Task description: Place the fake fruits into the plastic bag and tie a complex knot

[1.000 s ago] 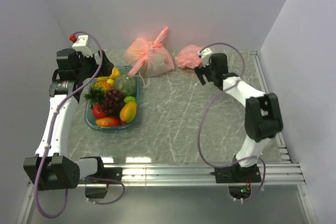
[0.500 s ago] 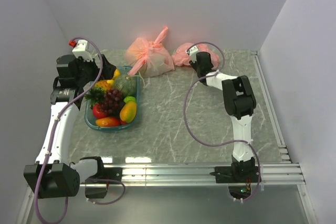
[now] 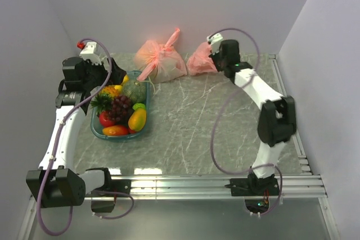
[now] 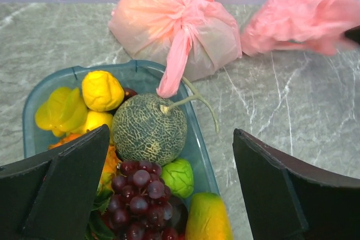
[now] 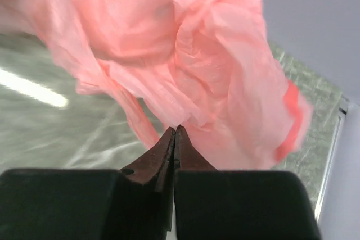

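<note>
Salmon-pink plastic bag (image 3: 199, 62) sits at the far edge of the marble table (image 3: 191, 130), right of a paler tied bag (image 3: 162, 60) with a stiff pink tail. In the top view the right gripper (image 3: 212, 58) is right at the plastic bag's upper right side, with the arm stretched toward the back wall. The left gripper (image 3: 115, 78) hovers over the far end of a teal tray (image 3: 121, 137). The fake fruits are all in the tray: grapes (image 3: 119, 107), mango (image 3: 137, 119), melon (image 3: 134, 90), pineapple (image 3: 106, 98) and a red fruit (image 3: 106, 120). None are in the plastic bag.

Left wrist view: the left gripper (image 4: 170, 139) has its jaws spread wide and holds nothing, one dark finger (image 4: 62, 189) on each side of the frame. Below and between them is the melon (image 4: 149, 129), with grapes (image 4: 138, 195), a lime (image 4: 179, 177) and the mango (image 4: 208, 217) nearer the camera. A lemon (image 4: 102, 90) lies at the tray's far left. The tied bag (image 4: 174, 26) lies just beyond the tray rim (image 4: 135, 64), its tail drooping onto the melon. The plastic bag (image 4: 304, 18) is top right, tapering toward the frame edge.

Right wrist view: the right gripper (image 5: 175, 132) has its jaws pressed fully together, tips pinching the lower edge of the plastic bag (image 5: 197, 54). The bag fills most of the frame, crumpled and blurred, with the table (image 5: 45, 133) visible behind it.
</note>
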Action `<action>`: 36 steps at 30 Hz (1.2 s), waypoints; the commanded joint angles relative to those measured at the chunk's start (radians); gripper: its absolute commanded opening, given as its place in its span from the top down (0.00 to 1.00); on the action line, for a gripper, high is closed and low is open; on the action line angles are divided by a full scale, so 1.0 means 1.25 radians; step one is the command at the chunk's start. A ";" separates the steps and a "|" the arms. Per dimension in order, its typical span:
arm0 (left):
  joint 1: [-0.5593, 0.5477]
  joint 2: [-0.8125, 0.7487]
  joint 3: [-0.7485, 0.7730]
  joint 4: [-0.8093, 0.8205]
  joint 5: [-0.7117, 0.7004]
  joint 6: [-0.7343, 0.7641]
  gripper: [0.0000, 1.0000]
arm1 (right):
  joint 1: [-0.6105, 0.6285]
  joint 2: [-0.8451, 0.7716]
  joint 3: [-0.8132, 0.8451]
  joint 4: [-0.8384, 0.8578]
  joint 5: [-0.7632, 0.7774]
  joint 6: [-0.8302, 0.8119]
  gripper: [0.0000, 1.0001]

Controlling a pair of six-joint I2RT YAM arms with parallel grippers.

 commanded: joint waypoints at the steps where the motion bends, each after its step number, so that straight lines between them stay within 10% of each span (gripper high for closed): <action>1: -0.001 0.001 0.029 0.017 0.052 0.014 0.03 | -0.008 -0.174 0.017 -0.189 -0.175 0.118 1.00; 14: -0.152 -0.014 -0.067 0.034 0.181 0.084 0.01 | -0.032 -0.301 -0.121 -0.323 -0.536 0.434 1.00; 24: -0.455 0.119 -0.047 0.066 -0.036 0.309 0.01 | -0.032 -0.341 -0.214 -0.322 -0.682 0.465 1.00; 34: -0.530 0.348 -0.014 0.213 -0.298 0.374 0.01 | -0.036 -0.390 -0.213 -0.444 -0.846 0.412 1.00; 36: -0.524 0.368 0.015 0.197 -0.279 0.374 0.22 | -0.049 -0.398 -0.216 -0.460 -0.858 0.405 1.00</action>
